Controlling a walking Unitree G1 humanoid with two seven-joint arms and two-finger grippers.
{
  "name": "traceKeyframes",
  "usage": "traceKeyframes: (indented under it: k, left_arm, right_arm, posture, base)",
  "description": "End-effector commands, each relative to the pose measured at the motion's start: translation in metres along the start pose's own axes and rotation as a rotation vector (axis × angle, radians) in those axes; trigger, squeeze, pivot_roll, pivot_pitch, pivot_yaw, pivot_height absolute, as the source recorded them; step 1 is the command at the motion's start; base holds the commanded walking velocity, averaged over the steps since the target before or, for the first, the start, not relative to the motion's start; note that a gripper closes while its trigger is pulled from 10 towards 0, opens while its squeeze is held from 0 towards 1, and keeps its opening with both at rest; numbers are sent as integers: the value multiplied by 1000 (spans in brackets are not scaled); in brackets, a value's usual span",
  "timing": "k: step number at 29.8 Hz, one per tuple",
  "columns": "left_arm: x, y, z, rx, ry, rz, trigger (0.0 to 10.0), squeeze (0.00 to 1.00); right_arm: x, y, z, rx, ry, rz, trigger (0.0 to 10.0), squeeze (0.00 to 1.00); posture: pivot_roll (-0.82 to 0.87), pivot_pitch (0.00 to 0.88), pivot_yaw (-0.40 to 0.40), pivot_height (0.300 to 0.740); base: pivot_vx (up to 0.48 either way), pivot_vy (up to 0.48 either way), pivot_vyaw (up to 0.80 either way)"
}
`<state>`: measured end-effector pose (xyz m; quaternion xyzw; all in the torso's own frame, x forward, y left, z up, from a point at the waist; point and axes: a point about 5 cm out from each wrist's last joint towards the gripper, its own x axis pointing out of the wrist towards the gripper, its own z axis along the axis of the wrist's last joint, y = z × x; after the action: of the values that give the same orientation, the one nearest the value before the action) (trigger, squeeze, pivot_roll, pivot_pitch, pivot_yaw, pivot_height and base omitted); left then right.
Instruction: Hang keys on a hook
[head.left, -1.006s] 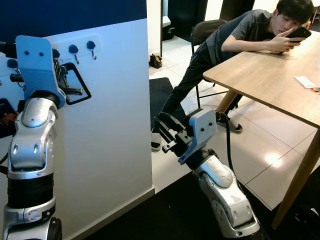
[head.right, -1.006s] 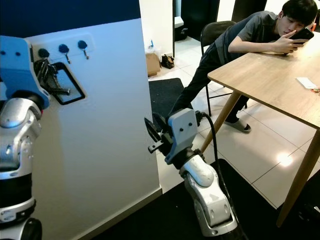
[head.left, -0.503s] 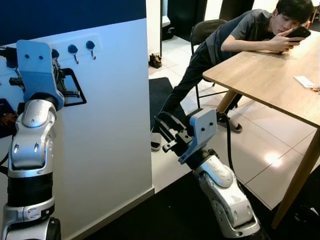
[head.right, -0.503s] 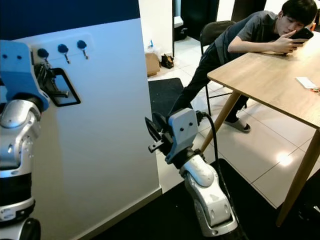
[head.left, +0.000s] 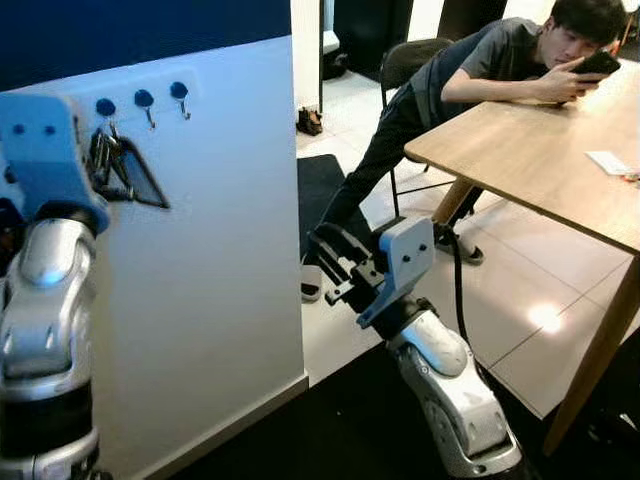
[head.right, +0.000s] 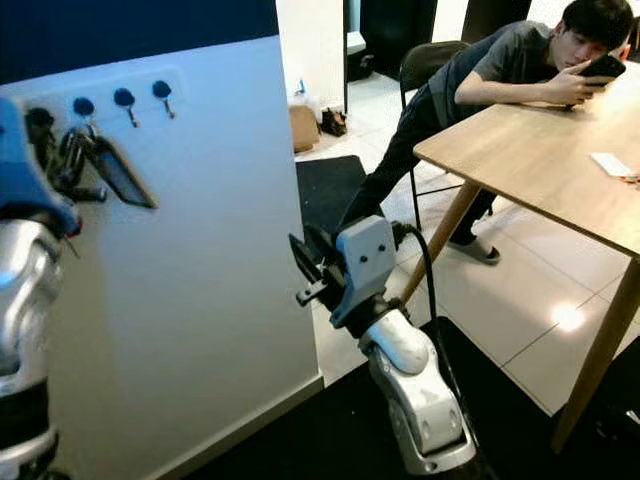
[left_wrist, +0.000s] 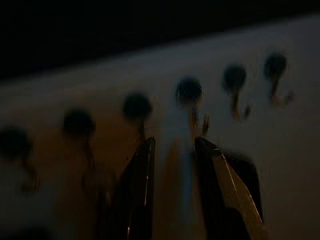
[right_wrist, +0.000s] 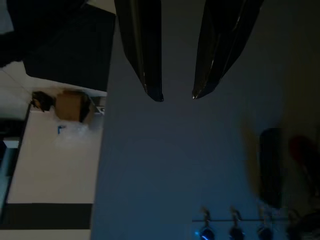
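The white wall panel (head.left: 220, 250) takes up the near left of the scene, with a dark blue band above it. Along its upper edge runs a row of small hooks with round dark heads; three of them (head.left: 143, 99) show clear of the arm in the head views, and the dim left wrist view shows six in a line. To the right stands a wooden worktop (head.left: 540, 150) with a slip of paper (head.left: 610, 162) on it, and a person (head.left: 470, 70) leans on its far edge holding a phone.

The left arm is raised upright against the panel, its blue wrist housing at the height of the hooks. The left hand (left_wrist: 172, 190) points at the hook row, its two black fingers slightly parted. Whether they grip anything I cannot tell. The keys (head.right: 85, 165), one dark metal bunch with a flat black trapezoid tag, sit against the panel just below the leftmost of the three visible hooks, right beside the left wrist.

The right arm is low and bent, its right hand (right_wrist: 175, 95) aimed at the panel's corner, fingers apart and empty.
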<state>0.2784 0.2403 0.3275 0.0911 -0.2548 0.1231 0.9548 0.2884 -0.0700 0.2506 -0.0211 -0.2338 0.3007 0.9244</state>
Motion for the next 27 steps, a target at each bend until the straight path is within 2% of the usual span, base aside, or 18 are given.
traceKeyframes:
  k: [1, 4, 11, 14, 15, 16, 18, 19, 23, 27]
  left_arm:
    - [-8, -6, -1, -12, 12, -31, 10000, 0]
    - [-17, -16, -10, -5, 48, -72, 10000, 0]
    - [-27, -38, -28, -17, 112, -95, 10000, 0]
    - [-37, -54, -36, -27, 139, -165, 10000, 0]
    - [-37, -54, -36, -27, 139, -165, 10000, 0]
    - [-40, -71, -32, -83, 139, -204, 10000, 0]
    - [-41, -77, -29, -109, 139, -212, 10000, 0]
    - [-38, -86, -25, -147, 129, -211, 10000, 0]
    - [-29, -89, -23, -152, 113, -184, 10000, 0]
    - [-17, -72, -21, -166, 110, -109, 10000, 0]
  right_arm:
    - [-3, 3, 0, 4, 0, 5, 10000, 0]
    - [-2, 4, -1, 8, 1, 10, 10000, 0]
    - [0, 5, 0, 12, -2, 12, 10000, 0]
    - [-1, 6, -2, 11, 6, 9, 10000, 0]
    - [-1, 6, -2, 11, 6, 9, 10000, 0]
    - [-2, 6, -3, 12, 9, 3, 10000, 0]
    - [-3, 6, -3, 13, 10, 1, 10000, 0]
    - [-3, 6, -3, 13, 10, -1, 10000, 0]
    - [-2, 7, -3, 13, 8, -1, 10000, 0]
    - [-2, 6, -2, 11, 5, -6, 10000, 0]
  posture:
    - [104, 235, 82, 740]
    - [109, 234, 79, 740]
    - [105, 233, 80, 740]
    - [96, 235, 84, 740]
    - [96, 235, 84, 740]
    - [97, 235, 85, 740]
    - [95, 235, 86, 740]
    - [93, 235, 86, 740]
    - [92, 233, 88, 740]
    - [90, 233, 91, 740]
  base:
    - [0, 0, 0]
    - [0, 0, 0]
    - [0, 0, 0]
    - [0, 0, 0]
    - [0, 0, 0]
    - [0, 0, 0]
    - [0, 0, 0]
    - [0, 0, 0]
    - [0, 0, 0]
    - [0, 0, 0]
